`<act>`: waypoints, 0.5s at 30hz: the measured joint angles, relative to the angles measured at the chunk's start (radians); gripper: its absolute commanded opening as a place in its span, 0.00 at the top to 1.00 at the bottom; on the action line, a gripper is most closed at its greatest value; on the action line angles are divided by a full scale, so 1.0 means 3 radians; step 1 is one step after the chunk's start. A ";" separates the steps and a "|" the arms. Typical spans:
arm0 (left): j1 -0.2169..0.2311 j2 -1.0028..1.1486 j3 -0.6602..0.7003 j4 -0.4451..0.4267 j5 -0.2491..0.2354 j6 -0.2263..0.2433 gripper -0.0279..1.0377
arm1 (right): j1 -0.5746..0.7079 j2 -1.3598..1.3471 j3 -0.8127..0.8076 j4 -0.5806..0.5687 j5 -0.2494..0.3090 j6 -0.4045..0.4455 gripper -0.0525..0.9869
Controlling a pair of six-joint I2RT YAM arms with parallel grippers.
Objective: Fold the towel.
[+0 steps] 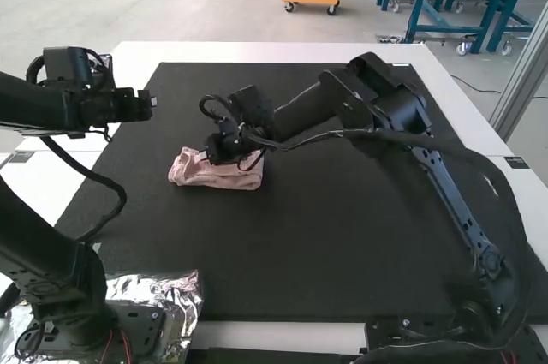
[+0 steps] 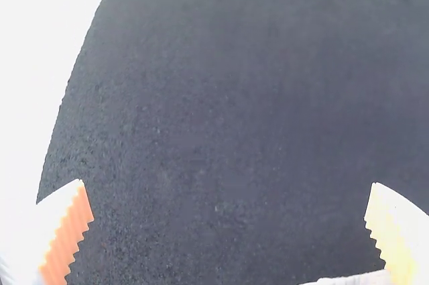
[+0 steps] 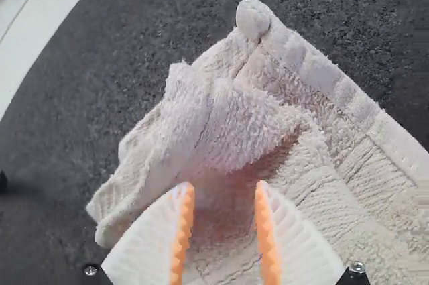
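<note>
Pink towel (image 1: pixel 212 177) lies bunched; right end effector (image 1: pixel 226 149) partly open, left end effector (image 1: pixel 149 104) wide, both empty.

High view: bright, evenly lit. Glare noted on the foil (image 1: pixel 177 295); soft shadow on the mat (image 1: pixel 385 201) beneath the right arm (image 1: pixel 385 111). Left wrist view: table (image 2: pixel 40 43) overexposed to plain white. Right wrist view: shading in towel (image 3: pixel 228 117) folds. Mat edges bow in both wrist views.

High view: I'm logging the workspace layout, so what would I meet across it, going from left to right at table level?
Left arm → pink towel → right arm's base.
</note>
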 measured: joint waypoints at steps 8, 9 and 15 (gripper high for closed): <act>-0.0350 -0.0277 0.0579 -0.0376 -0.0008 -0.0019 0.07 | -0.0421 -0.1223 0.0024 -0.0389 0.0205 -0.0083 0.07; -0.0411 -0.0305 0.0651 -0.0440 -0.0014 -0.0032 0.07 | -0.0472 -0.1383 0.0032 -0.0432 0.0231 -0.0092 0.07; -0.0702 -0.0544 0.0927 -0.0635 -0.0078 -0.0127 0.07 | -0.0752 -0.2396 -0.0072 -0.0613 0.0403 -0.0130 0.07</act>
